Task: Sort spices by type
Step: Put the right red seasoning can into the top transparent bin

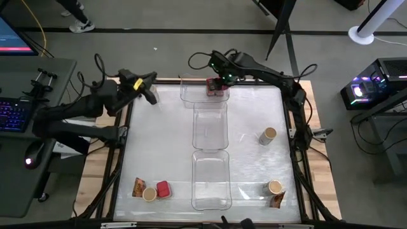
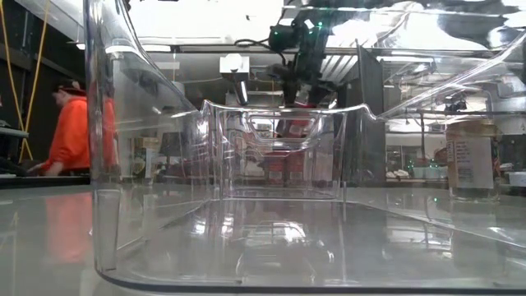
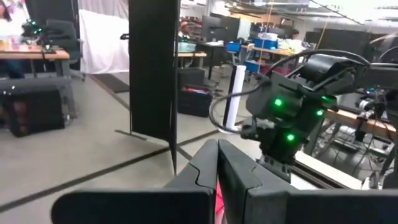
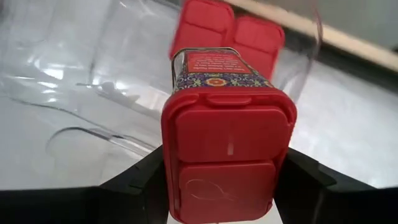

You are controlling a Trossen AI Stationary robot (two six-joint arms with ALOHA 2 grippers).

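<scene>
- Our right gripper [image 4: 227,186] is clamped on a red boxy spice container with a patterned label [image 4: 227,143], holding it over the far clear plastic tray [image 1: 191,95], where two more red boxy containers [image 4: 227,28] already sit.
- Our left gripper [image 1: 151,95] waits at the far left corner of the surface [image 1: 159,146], fingers pressed together, empty.
- Round tan-topped jars [image 1: 268,135], flat brown-orange packets [image 1: 138,187] and one red container [image 1: 163,189] lie outside the trays.

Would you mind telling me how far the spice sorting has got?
Red boxes already sit in the far tray. The right gripper holds another red box over it. Left: a red box, four jars and two packets. The left gripper waits.
</scene>
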